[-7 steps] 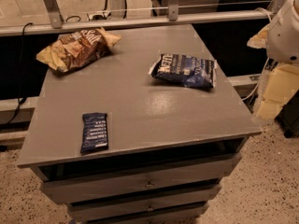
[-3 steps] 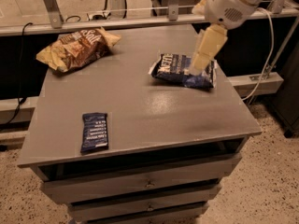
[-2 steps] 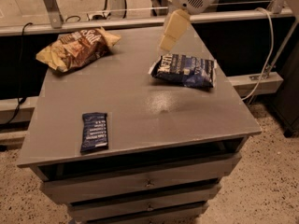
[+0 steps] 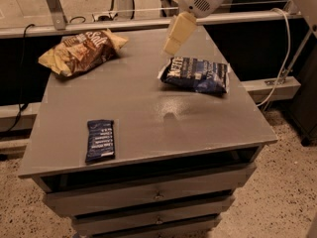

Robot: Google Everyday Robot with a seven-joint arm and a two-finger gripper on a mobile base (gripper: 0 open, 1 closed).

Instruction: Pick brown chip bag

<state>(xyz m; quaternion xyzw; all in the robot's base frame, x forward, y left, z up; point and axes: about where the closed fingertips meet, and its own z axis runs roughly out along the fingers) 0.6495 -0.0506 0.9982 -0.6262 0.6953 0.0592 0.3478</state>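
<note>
**Gripper carried in over the bench**

The gripper (image 4: pixel 173 41) has been swung in from the right edge and is now held above the back of the bench (image 4: pixel 138 108). Whether it is released or clenched cannot be told. The brown chip bag (image 4: pixel 81 51) is seen lying untouched at the back left corner, well apart from it. The blue chip bag (image 4: pixel 195 75) lies just below the gripper. A small blue bar wrapper (image 4: pixel 100 140) lies front left.

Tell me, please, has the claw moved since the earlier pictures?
Yes: the claw moved left, from right of the table to just behind the dark blue chip bag.
</note>
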